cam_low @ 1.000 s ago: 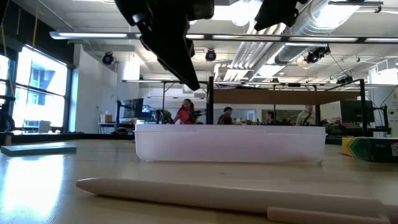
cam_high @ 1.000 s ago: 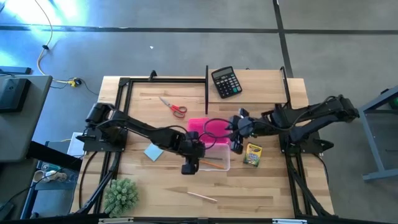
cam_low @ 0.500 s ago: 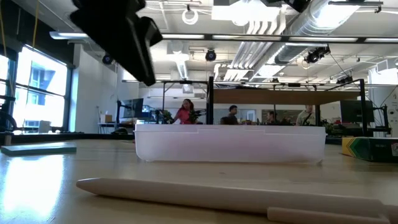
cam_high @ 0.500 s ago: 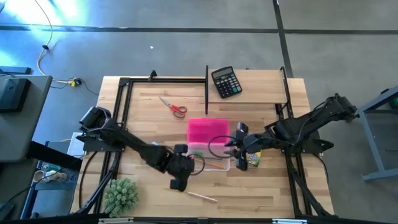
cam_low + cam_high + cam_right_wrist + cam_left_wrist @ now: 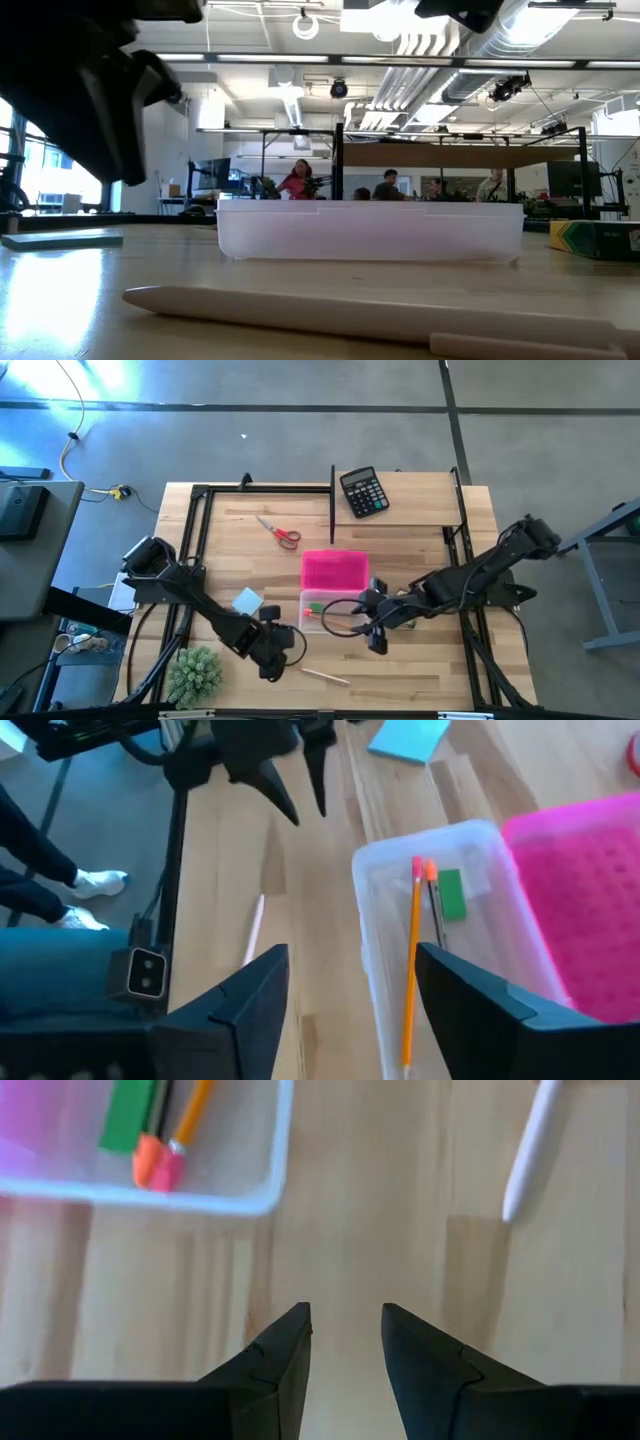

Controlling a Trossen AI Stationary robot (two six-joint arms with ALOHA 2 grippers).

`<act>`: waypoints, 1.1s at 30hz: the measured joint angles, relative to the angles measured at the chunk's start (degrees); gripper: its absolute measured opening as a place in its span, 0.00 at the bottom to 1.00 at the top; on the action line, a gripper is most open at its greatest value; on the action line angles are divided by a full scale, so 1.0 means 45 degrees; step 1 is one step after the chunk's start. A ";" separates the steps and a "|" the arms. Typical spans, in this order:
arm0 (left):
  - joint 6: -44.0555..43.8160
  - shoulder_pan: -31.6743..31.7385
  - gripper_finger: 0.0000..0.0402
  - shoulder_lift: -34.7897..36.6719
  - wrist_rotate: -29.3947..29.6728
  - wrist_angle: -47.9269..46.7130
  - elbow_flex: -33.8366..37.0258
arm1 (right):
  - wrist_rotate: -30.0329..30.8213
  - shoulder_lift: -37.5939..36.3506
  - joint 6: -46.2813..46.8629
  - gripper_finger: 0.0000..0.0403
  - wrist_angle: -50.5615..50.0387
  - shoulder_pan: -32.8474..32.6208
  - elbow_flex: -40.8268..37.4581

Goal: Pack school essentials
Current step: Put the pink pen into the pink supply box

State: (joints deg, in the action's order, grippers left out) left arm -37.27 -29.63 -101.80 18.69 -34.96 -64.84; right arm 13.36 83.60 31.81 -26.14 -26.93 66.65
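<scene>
A clear plastic case (image 5: 335, 615) stands on the table near the middle, with its pink lid (image 5: 335, 570) lying behind it. Inside lie an orange pencil (image 5: 412, 970), a dark pencil (image 5: 436, 925) and the green eraser (image 5: 452, 895). A pale pencil (image 5: 325, 676) lies on the table near the front edge. My left gripper (image 5: 270, 652) is open and empty over bare wood, left of that pencil; the left wrist view shows it open (image 5: 345, 1312). My right gripper (image 5: 375, 632) is open and empty at the case's right near corner (image 5: 352, 955). The crayon box (image 5: 595, 238) is mostly hidden under my right arm.
The light-blue notepad (image 5: 247, 601) lies left of the case. The red-handled scissors (image 5: 278, 532) lie toward the far side. A black calculator (image 5: 363, 491) lies at the far edge. A green plant (image 5: 195, 675) stands at the near left corner. People show in the room behind.
My left gripper has gone from the case's near left corner toward the table's near edge and to the left, staying open. My right gripper has gone from beside the lid toward the near edge, past the crayon box. Nothing on the table has moved.
</scene>
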 joint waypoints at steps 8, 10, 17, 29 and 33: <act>-0.0181 -0.0250 0.28 -0.0005 -0.0068 0.0093 0.0098 | 0.0142 0.0379 -0.0127 0.49 0.0469 -0.0600 0.0697; 0.0053 -0.0152 0.28 -0.0005 -0.0129 0.0077 0.0098 | 0.0234 0.0564 -0.0522 0.48 0.0222 -0.0692 0.1297; 0.1625 0.0570 0.28 0.0122 -0.0295 -0.0547 0.0093 | 0.0249 0.1613 -0.0468 0.47 -0.1961 -0.0686 0.2898; 0.2619 0.1618 0.28 0.0597 -0.0497 -0.1344 0.0087 | -0.1460 0.3724 0.0175 0.47 -0.2338 -0.1215 0.3280; 0.2364 0.1490 0.28 0.0590 -0.0543 -0.1274 0.0088 | -0.1471 0.4417 0.0174 0.47 -0.1960 -0.1735 0.3280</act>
State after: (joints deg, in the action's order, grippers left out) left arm -26.63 -22.92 -99.14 16.24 -40.69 -64.45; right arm 6.74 103.47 32.59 -34.95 -34.74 81.41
